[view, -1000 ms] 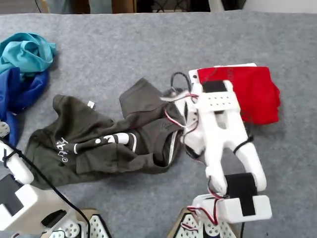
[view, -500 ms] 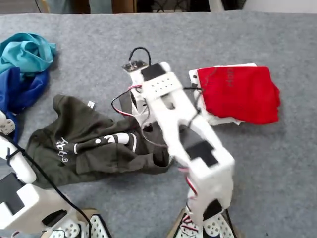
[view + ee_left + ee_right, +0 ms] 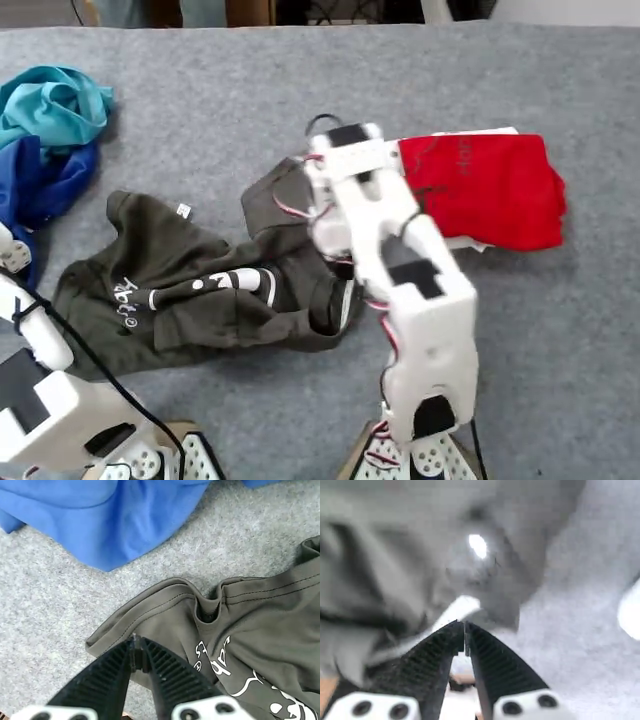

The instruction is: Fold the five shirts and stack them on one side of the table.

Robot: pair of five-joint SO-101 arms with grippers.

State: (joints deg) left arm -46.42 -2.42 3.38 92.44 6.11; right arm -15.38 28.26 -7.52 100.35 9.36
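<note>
An olive shirt (image 3: 200, 285) with white print lies crumpled at the table's middle left. A red shirt (image 3: 490, 185) lies folded on a white one (image 3: 455, 240) at the right. Teal (image 3: 55, 100) and blue (image 3: 45, 180) shirts are bunched at the far left. My right arm (image 3: 400, 270) stretches from the front edge over the olive shirt's right part. Its gripper (image 3: 464, 630) is shut just above blurred olive cloth (image 3: 395, 565). My left gripper (image 3: 135, 647) is shut, its tips at the olive shirt's edge (image 3: 150, 605), near the blue shirt (image 3: 110, 520).
The table is covered in grey felt (image 3: 250, 90), with open room at the back middle and front right. My left arm's base (image 3: 40, 410) stands at the front left corner, with a black cable trailing across the olive shirt's near edge.
My right arm swung left from beside the red shirt across the olive shirt, then came partly back to the right. The left arm has barely moved.
</note>
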